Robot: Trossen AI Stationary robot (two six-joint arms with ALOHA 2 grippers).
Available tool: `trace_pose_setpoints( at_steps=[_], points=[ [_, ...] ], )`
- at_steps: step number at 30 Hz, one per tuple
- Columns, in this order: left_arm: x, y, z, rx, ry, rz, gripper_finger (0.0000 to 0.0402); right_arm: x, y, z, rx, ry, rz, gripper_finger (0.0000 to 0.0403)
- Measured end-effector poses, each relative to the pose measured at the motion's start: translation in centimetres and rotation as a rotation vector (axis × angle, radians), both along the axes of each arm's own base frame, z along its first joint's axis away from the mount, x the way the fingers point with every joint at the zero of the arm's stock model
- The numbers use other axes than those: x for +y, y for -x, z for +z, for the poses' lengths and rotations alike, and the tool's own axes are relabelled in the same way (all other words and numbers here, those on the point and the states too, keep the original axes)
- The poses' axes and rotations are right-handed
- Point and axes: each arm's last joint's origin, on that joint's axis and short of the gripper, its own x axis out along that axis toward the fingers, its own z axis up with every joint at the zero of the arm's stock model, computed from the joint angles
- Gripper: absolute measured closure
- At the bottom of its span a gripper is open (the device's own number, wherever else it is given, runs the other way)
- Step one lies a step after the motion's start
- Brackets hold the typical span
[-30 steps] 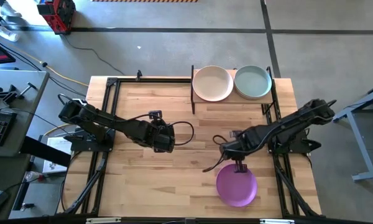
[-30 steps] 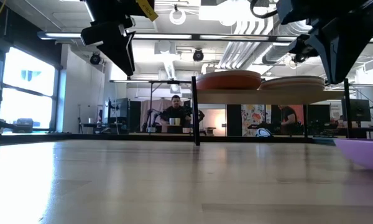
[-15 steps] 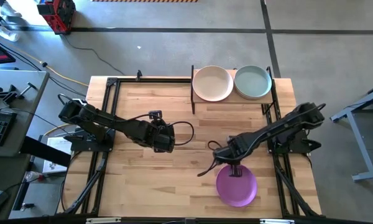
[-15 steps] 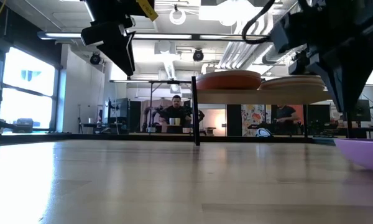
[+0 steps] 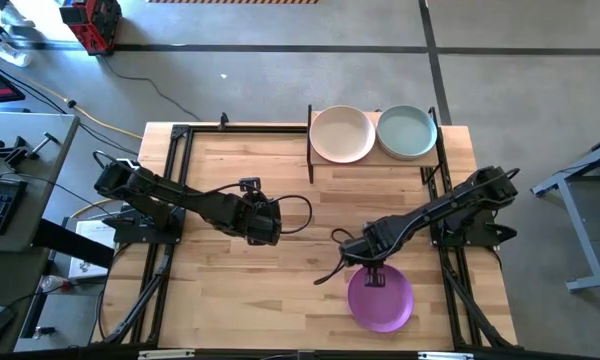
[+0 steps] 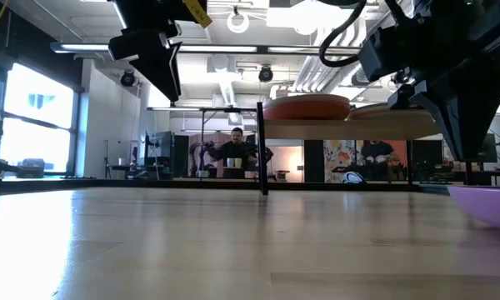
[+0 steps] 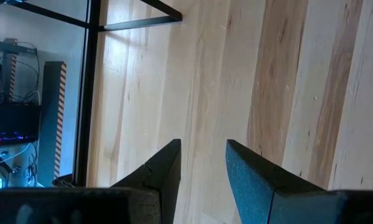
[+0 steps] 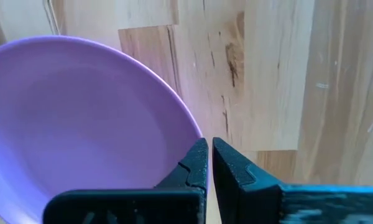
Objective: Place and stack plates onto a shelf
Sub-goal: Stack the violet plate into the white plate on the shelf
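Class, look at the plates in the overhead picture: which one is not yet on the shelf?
The purple plate. It lies on the tabletop at the near edge, while the cream plate and pale green plate sit on the shelf.

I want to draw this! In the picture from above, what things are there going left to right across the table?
Left gripper → right gripper and purple plate just below it; farther back, peach plate → green plate on the shelf.
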Motion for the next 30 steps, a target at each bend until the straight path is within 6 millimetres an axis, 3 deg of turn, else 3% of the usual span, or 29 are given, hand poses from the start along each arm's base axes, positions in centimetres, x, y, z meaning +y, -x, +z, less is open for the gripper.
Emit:
trace_pose_setpoints(
  at_steps=[5, 12, 30],
  points=[
    [0.0, 0.0, 0.0, -0.005, 0.003, 0.007, 0.0284, 0.2, 0.0, 0.0, -0.001, -0.013, 0.010, 0.0352],
    [0.0, 0.0, 0.0, -0.007, 0.003, 0.008, 0.0284, 1.3, 0.2, -0.1, -0.039, 0.003, 0.162, 0.0270],
    [-0.1, 0.0, 0.0, -0.023, 0.044, 0.034, 0.0284, 1.0, 1.9, -4.2, -0.025, 0.036, 0.184, 0.0261]
  ],
)
